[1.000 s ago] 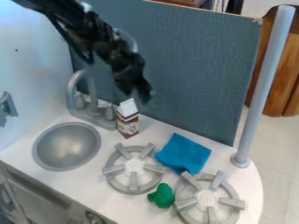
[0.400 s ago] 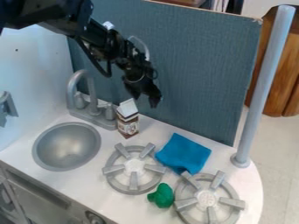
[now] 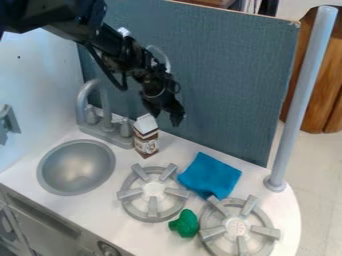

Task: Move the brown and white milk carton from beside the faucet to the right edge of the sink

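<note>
The relation that matters runs between the gripper (image 3: 165, 118) and the carton (image 3: 146, 142). As the camera sees it, the carton lies at seven o'clock from the fingertips, just beside and below them. The fingers stand part-way apart with nothing seen between them. The one nearer the carton hangs close by its gabled top (whether it touches, the view does not settle).

The carton stands upright on the counter (image 3: 87, 212), its long axis vertical, while the arm (image 3: 110, 47) comes in from ten o'clock and slants down toward four. The gripper's own line thus leans across the carton's rather than running along it.

Around the carton, the faucet (image 3: 105, 112) is near at ten o'clock, the sink (image 3: 76, 167) at eight, a burner (image 3: 153, 215) at six and the blue cloth (image 3: 210, 175) at four. A green toy (image 3: 186, 224) sits at five o'clock from that burner.
</note>
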You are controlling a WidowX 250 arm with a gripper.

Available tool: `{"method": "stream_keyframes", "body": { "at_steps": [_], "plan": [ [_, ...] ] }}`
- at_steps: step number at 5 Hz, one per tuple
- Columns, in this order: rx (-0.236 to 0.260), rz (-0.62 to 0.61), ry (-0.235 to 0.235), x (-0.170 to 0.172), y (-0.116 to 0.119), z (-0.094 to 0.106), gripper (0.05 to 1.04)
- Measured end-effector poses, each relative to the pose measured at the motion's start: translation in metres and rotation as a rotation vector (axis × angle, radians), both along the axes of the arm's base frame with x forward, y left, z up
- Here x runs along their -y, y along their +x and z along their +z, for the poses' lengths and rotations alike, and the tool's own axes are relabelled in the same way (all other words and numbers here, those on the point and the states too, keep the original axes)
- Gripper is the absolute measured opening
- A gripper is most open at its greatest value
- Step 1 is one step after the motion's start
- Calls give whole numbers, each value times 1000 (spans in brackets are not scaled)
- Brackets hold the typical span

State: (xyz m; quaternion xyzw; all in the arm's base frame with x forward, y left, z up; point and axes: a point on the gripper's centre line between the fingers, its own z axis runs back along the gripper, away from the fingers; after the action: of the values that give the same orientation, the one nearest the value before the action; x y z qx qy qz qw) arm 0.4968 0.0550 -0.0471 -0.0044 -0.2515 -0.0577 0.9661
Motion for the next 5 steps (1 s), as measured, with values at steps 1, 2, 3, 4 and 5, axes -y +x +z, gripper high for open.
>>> {"method": "stream_keyframes", "body": {
  "at_steps": [1,2,3,4,5],
  "plan": [
    [-2,-7,-13,-3,-5,2,1001],
    [3,-13,-13,-18,-7,3,1001],
    [-6,-11,-12,-20,-11,-2,1001],
    [3,-10,-28,-21,-13,-1,1001],
    [53,-4,-42,-28,-11,21,1001]
  ]
}}
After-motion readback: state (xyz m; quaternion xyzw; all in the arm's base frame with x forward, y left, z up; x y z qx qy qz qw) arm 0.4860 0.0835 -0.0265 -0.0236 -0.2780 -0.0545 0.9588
